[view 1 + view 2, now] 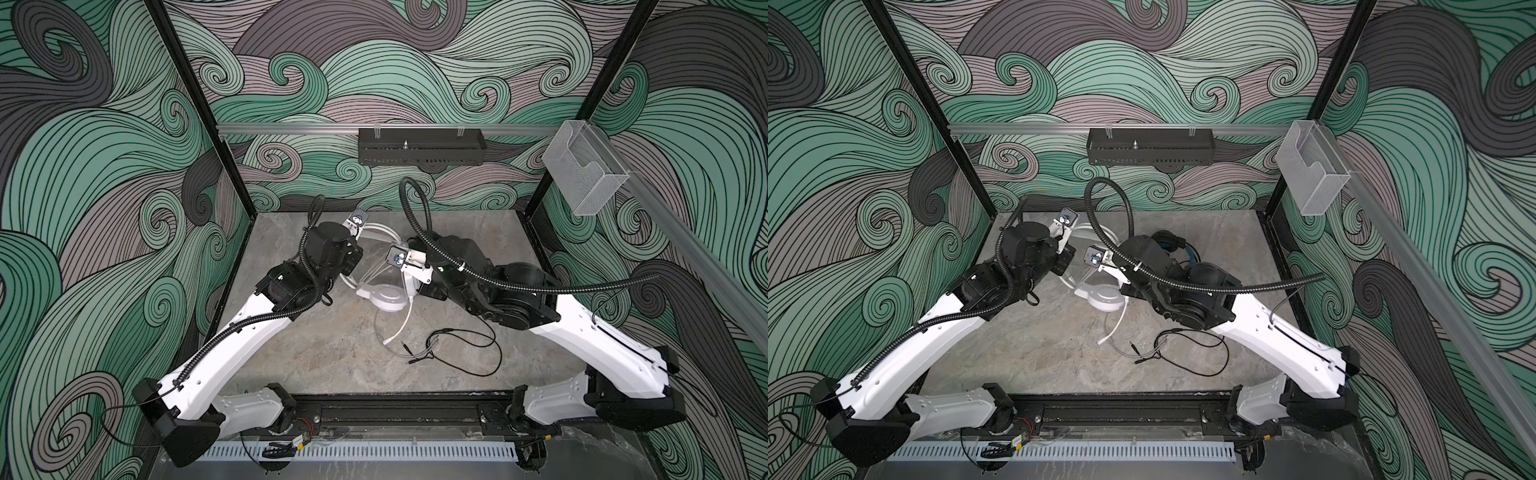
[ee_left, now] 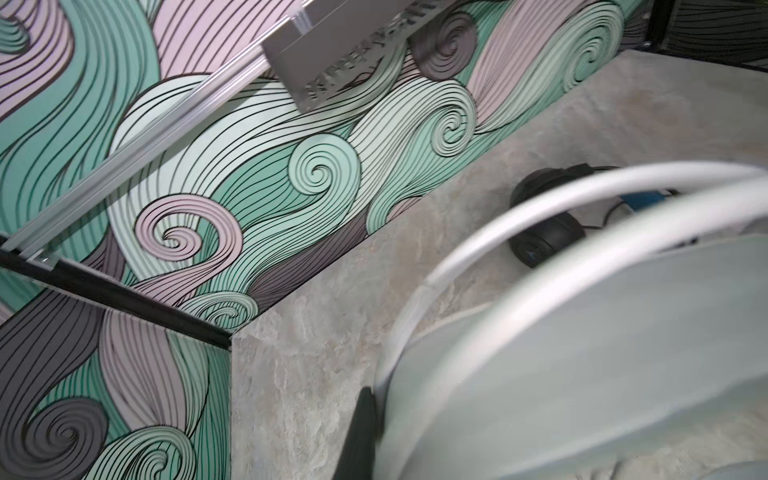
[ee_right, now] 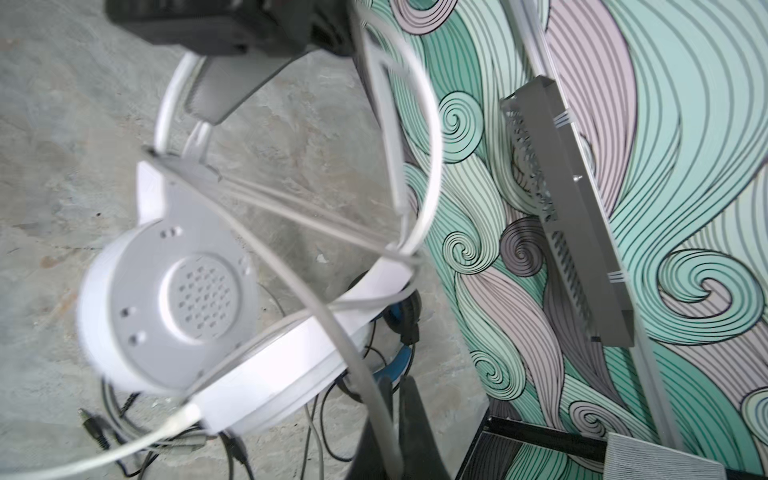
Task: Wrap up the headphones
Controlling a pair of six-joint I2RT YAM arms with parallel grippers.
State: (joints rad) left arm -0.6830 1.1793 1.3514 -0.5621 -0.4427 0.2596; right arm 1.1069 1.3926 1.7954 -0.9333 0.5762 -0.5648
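Grey stone-look table (image 1: pixel 316 357), swirl-print walls (image 1: pixel 104 166). Two headsets: white headset (image 1: pixel 388 297) mid-frame, black headset (image 1: pixel 1169 240) just upper right of it. Two grippers: left gripper (image 3: pixel 210 102) clamped on white headset's band, right gripper (image 3: pixel 392 436) pinching pale cord (image 3: pixel 291 282).

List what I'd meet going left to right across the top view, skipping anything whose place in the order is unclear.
left arm → white headphones → black cord loose on the table → clear box on the side rail.
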